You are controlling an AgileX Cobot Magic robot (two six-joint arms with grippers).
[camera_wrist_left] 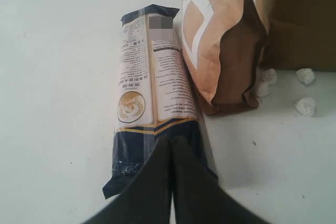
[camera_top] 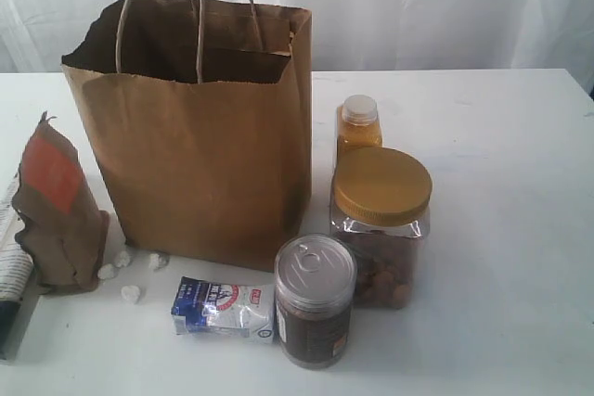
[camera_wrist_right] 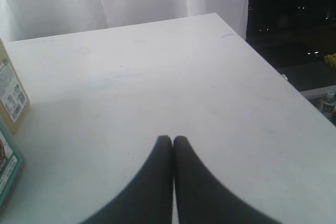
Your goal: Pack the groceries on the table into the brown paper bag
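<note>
Our left hand (camera_wrist_left: 172, 142) has its two dark fingers pressed together with nothing between them. The tips are over the dark end of the long package (camera_wrist_left: 152, 82); we cannot tell whether they touch it. That package lies flat on the desk (camera_wrist_left: 52, 77), and the pouch (camera_wrist_left: 220, 51) stands just beside its far half. Past the pouch lie the white lumps (camera_wrist_left: 305, 106), near the foot of the bag (camera_wrist_left: 304, 19). Our right hand (camera_wrist_right: 172, 140) is likewise pressed together, holding nothing, over bare desk.

In the exterior view the bag stands upright with its mouth open and its handles up. Taking clock directions from the bag:

- The pouch stands at 8 o'clock, with the long package beyond it at the view's edge.
- The lumps lie at 7 o'clock, between pouch and bag.
- The packet (camera_top: 223, 310) lies flat at 6 o'clock.
- The can (camera_top: 314, 303) stands at 5 o'clock, just beside the packet.
- The jar (camera_top: 380, 229) stands at 4 o'clock, close behind the can.
- The bottle (camera_top: 358, 132) stands at 3 o'clock, just behind the jar and near the bag's side.

All of these sit on the desk, outside the bag.
</note>
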